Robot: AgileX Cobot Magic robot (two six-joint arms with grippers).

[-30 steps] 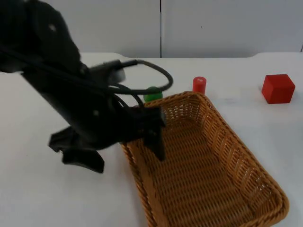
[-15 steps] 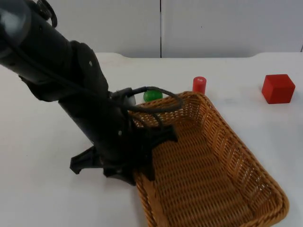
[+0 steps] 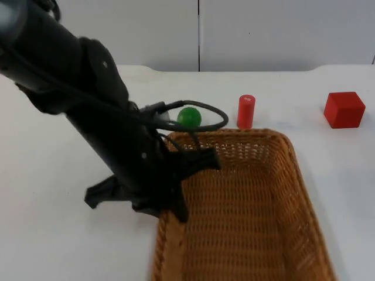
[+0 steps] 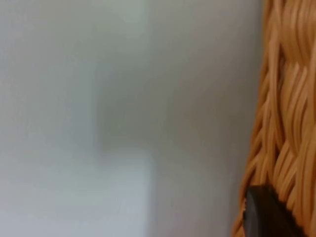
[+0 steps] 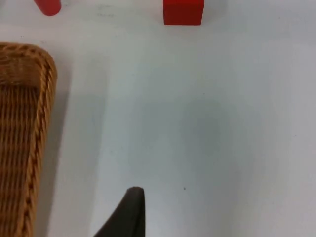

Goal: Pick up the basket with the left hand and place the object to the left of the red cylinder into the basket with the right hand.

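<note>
Left gripper (image 3: pixel 176 187) clamped on the left rim of the wicker basket (image 3: pixel 246 234), one finger inside the wall and the other outside — woven wall seen pressed against a black fingertip in the left wrist view. Green ball (image 3: pixel 189 117) on the table (image 3: pixel 58 246), just left of the red cylinder (image 3: pixel 246 111) and just beyond the basket's far rim; red cube (image 3: pixel 344 109) well apart to the right. Right gripper (image 5: pixel 129 207) waiting above bare table to the right of the basket, cannot tell whether apart or together. Ball probably light, smooth, prone to roll — best pinched across its middle from above. Basket likely light but flexible, held at one edge only.
</note>
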